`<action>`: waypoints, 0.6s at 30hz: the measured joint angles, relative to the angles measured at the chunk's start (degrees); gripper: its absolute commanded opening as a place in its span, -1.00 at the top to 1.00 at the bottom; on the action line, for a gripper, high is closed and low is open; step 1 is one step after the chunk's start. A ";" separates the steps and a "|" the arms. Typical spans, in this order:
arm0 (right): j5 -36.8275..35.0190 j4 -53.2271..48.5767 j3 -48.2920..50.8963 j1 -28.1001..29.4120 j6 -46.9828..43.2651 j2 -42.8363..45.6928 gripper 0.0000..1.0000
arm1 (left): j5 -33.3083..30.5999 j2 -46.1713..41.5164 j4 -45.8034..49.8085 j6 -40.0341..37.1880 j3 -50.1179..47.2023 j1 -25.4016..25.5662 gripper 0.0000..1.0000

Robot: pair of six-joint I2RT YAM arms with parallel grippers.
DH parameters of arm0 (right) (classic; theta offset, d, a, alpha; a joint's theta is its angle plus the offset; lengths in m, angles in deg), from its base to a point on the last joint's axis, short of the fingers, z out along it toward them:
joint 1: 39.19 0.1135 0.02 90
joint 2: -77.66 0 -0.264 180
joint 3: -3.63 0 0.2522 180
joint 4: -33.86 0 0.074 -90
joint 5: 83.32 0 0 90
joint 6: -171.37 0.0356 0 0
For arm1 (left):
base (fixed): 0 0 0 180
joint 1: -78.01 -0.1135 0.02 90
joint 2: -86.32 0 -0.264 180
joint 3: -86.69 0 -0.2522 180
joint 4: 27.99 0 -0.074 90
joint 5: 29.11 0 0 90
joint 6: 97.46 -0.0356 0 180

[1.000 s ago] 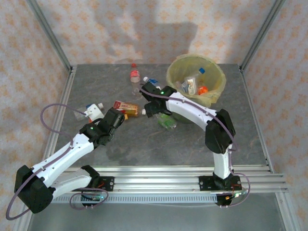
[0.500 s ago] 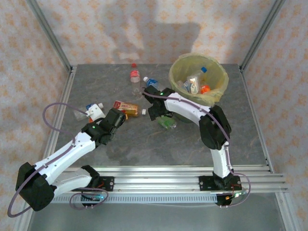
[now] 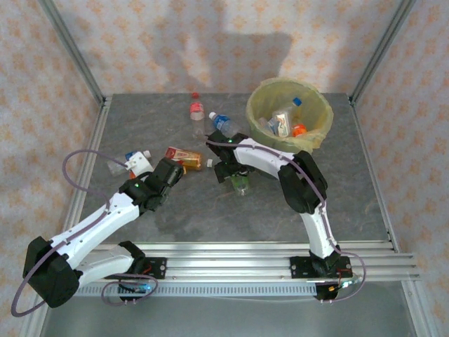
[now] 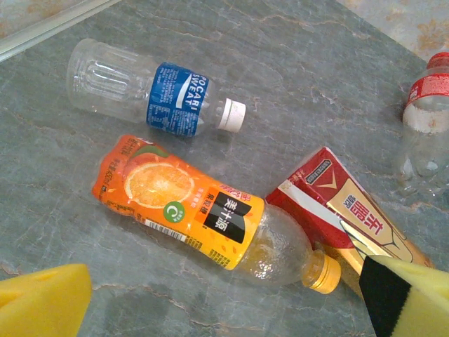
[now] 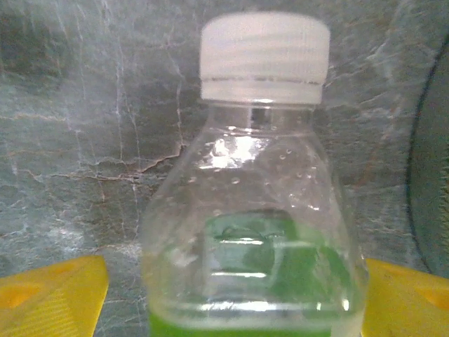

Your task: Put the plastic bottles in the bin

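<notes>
Grey stone table (image 3: pixel 210 210), patterned walls (image 3: pixel 210 42). Bin (image 3: pixel 321 135) at one o'clock, bottles (image 3: pixel 284 123) inside. Left gripper (image 4: pixel 224 298) spread above orange bottle (image 4: pixel 189 203), red pack (image 4: pixel 330 203) beside; right gripper (image 5: pixel 231 295) spread around green bottle (image 5: pixel 252 232), centre.

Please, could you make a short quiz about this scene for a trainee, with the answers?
1. True or false: the bin holds some bottles.
2. The cap of the green-label bottle that the right gripper straddles is: A red, B white, C blue.
3. Fill the gap: the yellow-capped bottle near the open left gripper has an ___ label.
Key: 1 true; 2 B; 3 orange.
</notes>
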 measured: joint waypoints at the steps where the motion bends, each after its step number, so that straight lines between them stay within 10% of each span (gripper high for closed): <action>1: 0.46 0.02 0.02 0.00 0.00 -0.37 -0.70 | 0.00 0.00 0.00 -0.02 0.00 0.00 -1.00; 18: 3.08 0.20 0.26 0.57 1.57 0.98 0.42 | 0.00 0.37 0.00 -0.04 0.11 0.00 -1.00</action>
